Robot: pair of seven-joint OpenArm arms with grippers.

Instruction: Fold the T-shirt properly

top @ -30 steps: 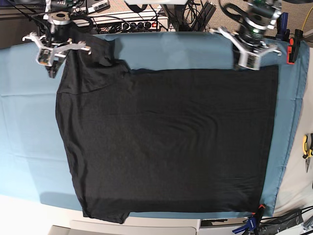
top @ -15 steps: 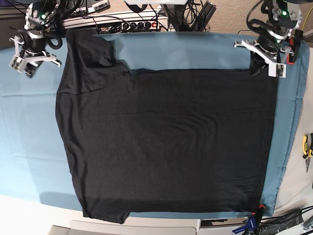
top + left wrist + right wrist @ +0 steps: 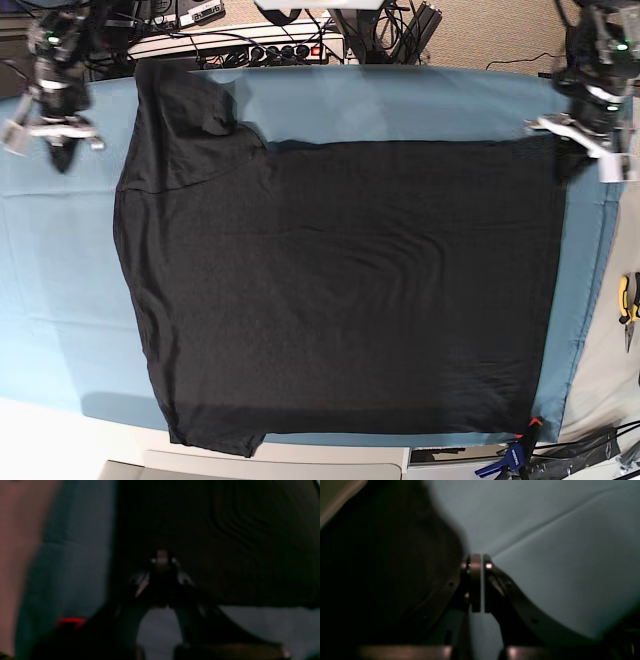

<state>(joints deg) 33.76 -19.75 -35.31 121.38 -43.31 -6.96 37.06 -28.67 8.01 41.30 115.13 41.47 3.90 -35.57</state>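
One pale tabletop (image 3: 60,440) edge runs along the near side, with a clamp (image 3: 520,450) at the near right corner. On it lies a teal sheet (image 3: 60,280), and the T-shirt (image 3: 340,290) is spread flat across the sheet, one sleeve (image 3: 185,100) reaching the far left. Pliers (image 3: 629,305) lie off the sheet at the right. Left hand (image 3: 590,140), clenched and empty, hovers beside the shirt's far right corner. Right hand (image 3: 55,130), clenched and empty, hangs over bare sheet, left of the sleeve. Beyond the far edge: a power strip (image 3: 240,45) and cables (image 3: 400,25).
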